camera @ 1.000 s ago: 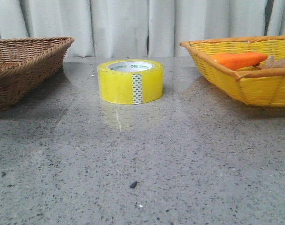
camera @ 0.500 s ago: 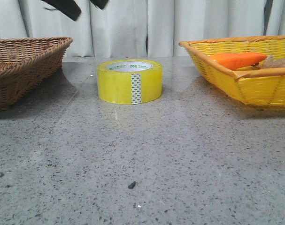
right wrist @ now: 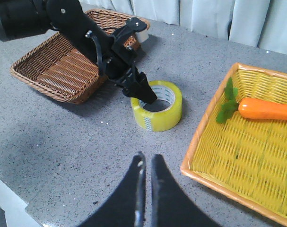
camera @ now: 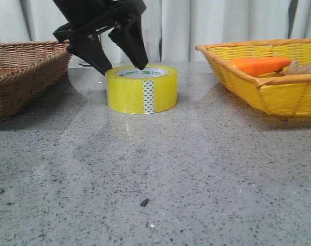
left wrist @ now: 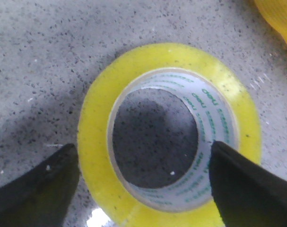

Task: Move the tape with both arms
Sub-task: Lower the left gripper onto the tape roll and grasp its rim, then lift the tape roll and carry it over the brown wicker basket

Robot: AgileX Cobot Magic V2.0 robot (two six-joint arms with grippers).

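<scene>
The tape (camera: 129, 93), a wide yellow roll with a white printed core and a pale patterned strip, lies flat on the grey stone table (camera: 196, 169). My left gripper (camera: 121, 67) is open just above the roll's left part. In the left wrist view the tape (left wrist: 181, 54) fills the frame; my left gripper (left wrist: 142, 144) has one finger (left wrist: 34, 189) outside the yellow wall and the other finger (left wrist: 247, 184) over the core's inner side. It holds nothing. My right gripper (right wrist: 148, 158) is shut and empty, high above the table, well short of the tape (right wrist: 157, 113).
A brown wicker basket (camera: 22, 72) stands at the left, also in the right wrist view (right wrist: 63, 66). A yellow basket (camera: 268, 95) at the right holds an orange carrot-like object (camera: 260, 65). A small dark speck (camera: 145, 202) lies on the table near the front.
My left gripper has come down from the top of the front view, open, to just above the tape. The tape has not moved.
</scene>
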